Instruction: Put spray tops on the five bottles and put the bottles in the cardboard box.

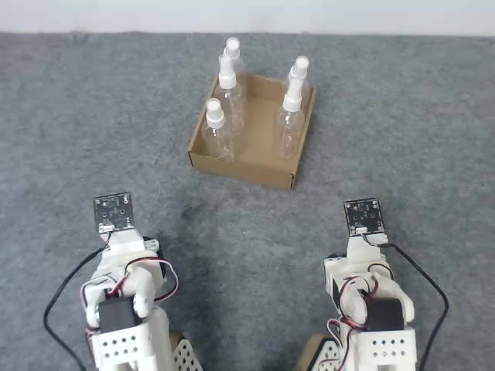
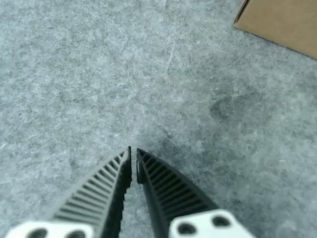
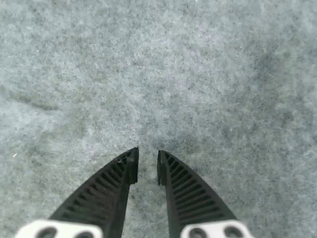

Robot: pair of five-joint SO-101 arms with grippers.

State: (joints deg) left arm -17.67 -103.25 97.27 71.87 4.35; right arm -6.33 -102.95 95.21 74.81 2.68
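Observation:
The cardboard box (image 1: 279,177) sits on the carpet at the far middle. Several clear bottles with white spray tops stand upright in it: one at the near left corner (image 1: 217,133), one behind it (image 1: 230,97), and two on the right side (image 1: 290,122). The farthest bottle (image 1: 232,51) is partly hidden behind another at the far left corner. Both arms are folded back at the near edge, well short of the box. My left gripper (image 2: 132,151) is shut over bare carpet. My right gripper (image 3: 147,159) is shut to a thin slit, holding nothing.
Grey carpet covers the whole table. A corner of the cardboard box (image 2: 282,22) shows in the left wrist view. The left arm (image 1: 124,267) and the right arm (image 1: 363,274) stand apart, with open carpet between them and the box.

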